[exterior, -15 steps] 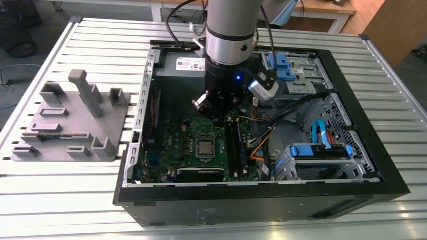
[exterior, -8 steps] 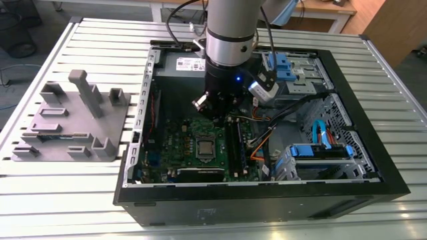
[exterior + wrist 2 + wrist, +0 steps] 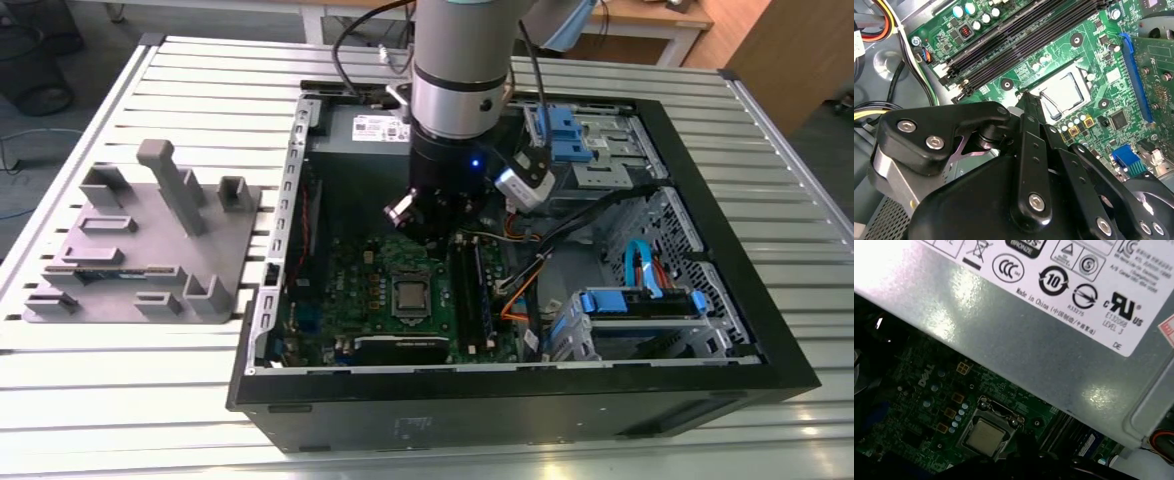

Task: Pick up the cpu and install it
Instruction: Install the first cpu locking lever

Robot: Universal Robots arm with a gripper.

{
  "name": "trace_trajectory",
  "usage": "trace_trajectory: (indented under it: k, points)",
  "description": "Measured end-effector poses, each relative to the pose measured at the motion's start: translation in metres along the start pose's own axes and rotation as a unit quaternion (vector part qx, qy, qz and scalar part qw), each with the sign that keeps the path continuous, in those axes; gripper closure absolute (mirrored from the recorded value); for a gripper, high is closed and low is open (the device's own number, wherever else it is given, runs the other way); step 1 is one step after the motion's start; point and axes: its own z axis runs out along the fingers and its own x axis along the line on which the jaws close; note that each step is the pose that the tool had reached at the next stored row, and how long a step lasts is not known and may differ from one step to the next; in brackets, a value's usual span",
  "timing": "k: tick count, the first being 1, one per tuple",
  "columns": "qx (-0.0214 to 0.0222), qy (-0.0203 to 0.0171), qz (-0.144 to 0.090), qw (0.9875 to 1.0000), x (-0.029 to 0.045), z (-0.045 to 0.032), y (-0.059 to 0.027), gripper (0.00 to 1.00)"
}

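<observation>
Hovering: our jaws [image 3: 424,232] hang inside the computer case [image 3: 694,330] above the motherboard [image 3: 354,285] | jaws: pressed together | cpu [image 3: 985,435]: seated in its socket [image 3: 995,410], apart from jaws | step: install looks done, we judge | next: calls for clear withdrawal.

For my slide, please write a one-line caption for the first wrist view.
Small square silver-grey cpu seated in the metal socket frame on the green motherboard, beneath the grey power supply box.
</observation>
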Motion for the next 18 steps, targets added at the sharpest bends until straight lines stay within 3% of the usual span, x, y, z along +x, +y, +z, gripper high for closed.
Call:
trace_trajectory:
  k: [18]
  points:
    - [0.0061, 0.0034, 0.0, 1.0, 0.0012, 0.0086, -0.0018, 0.87]
